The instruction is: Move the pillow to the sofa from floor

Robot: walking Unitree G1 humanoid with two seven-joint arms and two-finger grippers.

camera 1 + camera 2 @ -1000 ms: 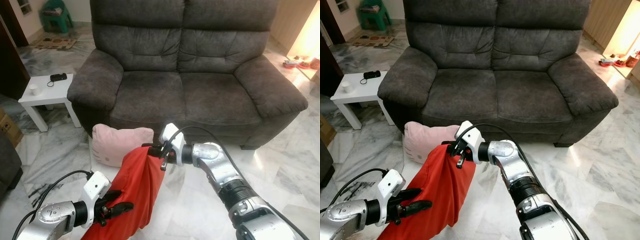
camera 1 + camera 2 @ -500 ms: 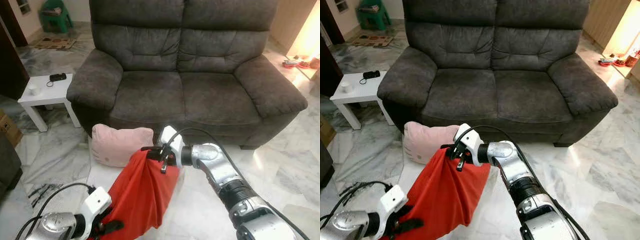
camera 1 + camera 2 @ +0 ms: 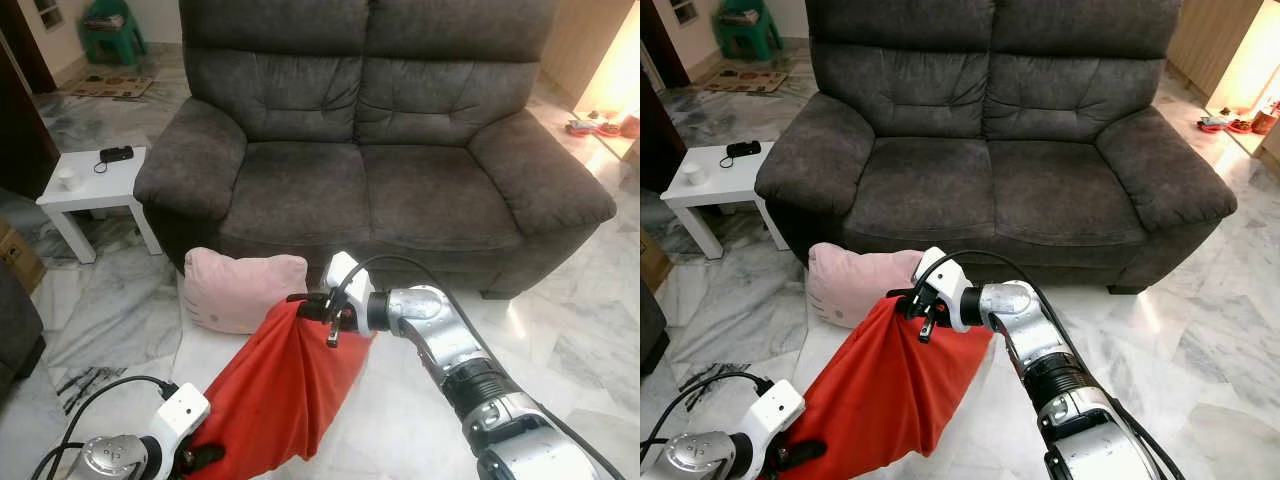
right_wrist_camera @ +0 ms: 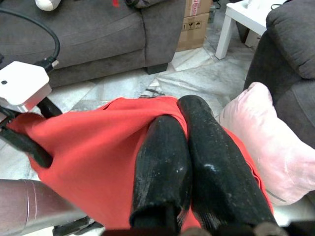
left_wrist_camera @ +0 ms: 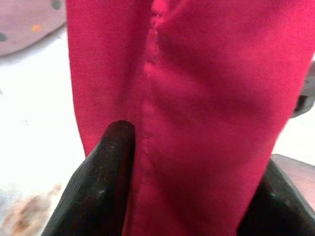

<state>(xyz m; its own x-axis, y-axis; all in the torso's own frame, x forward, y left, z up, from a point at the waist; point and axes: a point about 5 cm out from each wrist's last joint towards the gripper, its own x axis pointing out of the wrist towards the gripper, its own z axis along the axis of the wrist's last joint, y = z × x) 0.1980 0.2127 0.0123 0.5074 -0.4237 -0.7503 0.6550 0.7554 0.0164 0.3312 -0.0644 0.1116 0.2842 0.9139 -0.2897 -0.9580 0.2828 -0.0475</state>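
A red cloth (image 3: pixel 280 390) hangs slanted above the marble floor between my two grippers. My right gripper (image 3: pixel 310 305) is shut on its upper corner, just in front of the sofa's base. My left gripper (image 3: pixel 200 458) is open around its lower end, low and near my body. In the left wrist view the black fingers (image 5: pixel 101 182) stand apart on either side of the red fabric (image 5: pixel 206 98). In the right wrist view the fingers (image 4: pixel 162 162) are closed over bunched red cloth. A pink pillow (image 3: pixel 235 285) leans on the floor against the dark grey sofa (image 3: pixel 390 190), behind the red cloth.
A small white side table (image 3: pixel 90 185) with a black device (image 3: pixel 116 154) and a cup (image 3: pixel 68 178) stands left of the sofa. A cardboard box (image 3: pixel 15 255) and another dark seat (image 3: pixel 12 330) lie at the far left. Open marble floor (image 3: pixel 570 340) lies to the right.
My left gripper has dropped lower and drawn back toward me, by the red cloth's lower end. The right gripper has stayed almost in place, still holding the top corner.
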